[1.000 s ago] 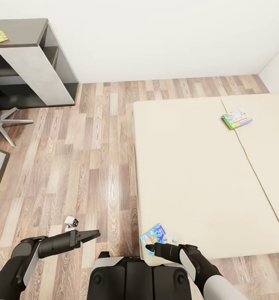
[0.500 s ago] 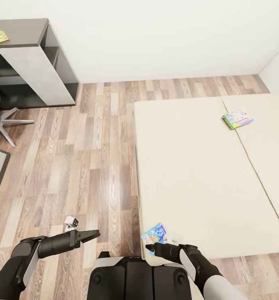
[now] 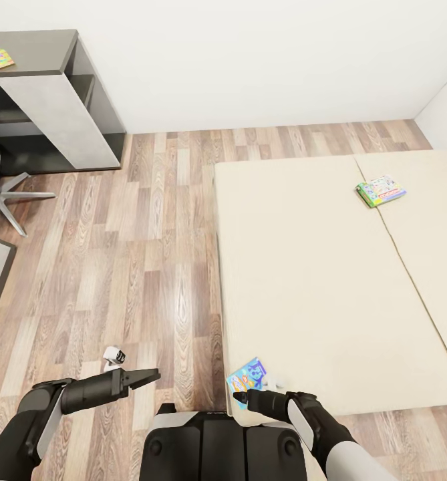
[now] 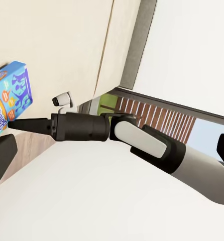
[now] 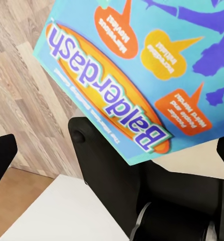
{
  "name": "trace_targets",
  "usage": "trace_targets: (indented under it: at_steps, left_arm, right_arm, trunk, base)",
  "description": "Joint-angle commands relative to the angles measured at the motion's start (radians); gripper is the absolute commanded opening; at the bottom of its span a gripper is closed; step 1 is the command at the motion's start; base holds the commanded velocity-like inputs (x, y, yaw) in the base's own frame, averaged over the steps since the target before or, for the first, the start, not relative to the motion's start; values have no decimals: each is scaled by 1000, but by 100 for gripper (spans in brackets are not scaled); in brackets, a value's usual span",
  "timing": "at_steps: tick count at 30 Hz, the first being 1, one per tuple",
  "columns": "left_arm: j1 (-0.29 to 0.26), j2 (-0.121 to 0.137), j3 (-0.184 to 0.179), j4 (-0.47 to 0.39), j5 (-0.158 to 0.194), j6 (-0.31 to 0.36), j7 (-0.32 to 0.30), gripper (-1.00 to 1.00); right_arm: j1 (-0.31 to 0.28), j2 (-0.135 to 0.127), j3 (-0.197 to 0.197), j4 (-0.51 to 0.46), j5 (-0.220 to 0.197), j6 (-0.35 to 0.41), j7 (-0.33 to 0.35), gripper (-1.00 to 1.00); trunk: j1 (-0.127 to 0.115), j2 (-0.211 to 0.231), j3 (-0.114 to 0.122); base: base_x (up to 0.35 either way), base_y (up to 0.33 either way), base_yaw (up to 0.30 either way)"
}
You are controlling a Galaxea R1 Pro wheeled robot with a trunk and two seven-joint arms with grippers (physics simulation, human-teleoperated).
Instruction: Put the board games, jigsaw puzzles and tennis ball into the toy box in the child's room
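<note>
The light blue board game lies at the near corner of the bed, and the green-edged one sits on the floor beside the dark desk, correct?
Not quite. The head view shows the green-edged board game lying on the bed, towards its far side, not on the floor. The light blue board game is indeed at the bed's near corner, just ahead of the right end effector.

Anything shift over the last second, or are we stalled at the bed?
Nothing visibly changed. The right hand still hovers at the blue game box on the bed corner, and the green game box lies where it was.
</note>
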Motion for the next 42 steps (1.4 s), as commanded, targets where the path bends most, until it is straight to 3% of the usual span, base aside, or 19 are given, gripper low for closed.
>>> trace_targets:
  at_steps: [1, 42]
  left_arm:
    - [0, 0, 0, 0, 0, 11, -4, 100]
    - [0, 0, 0, 0, 1, 11, -3, 100]
  right_arm:
    - [0, 0, -1, -2, -8, 7, 0, 100]
    - [0, 0, -1, -2, -8, 9, 0, 100]
  trunk:
    - [1, -1, -1]
    - [1, -1, -1]
  base:
    - [0, 0, 0]
    - [-7, 14, 0]
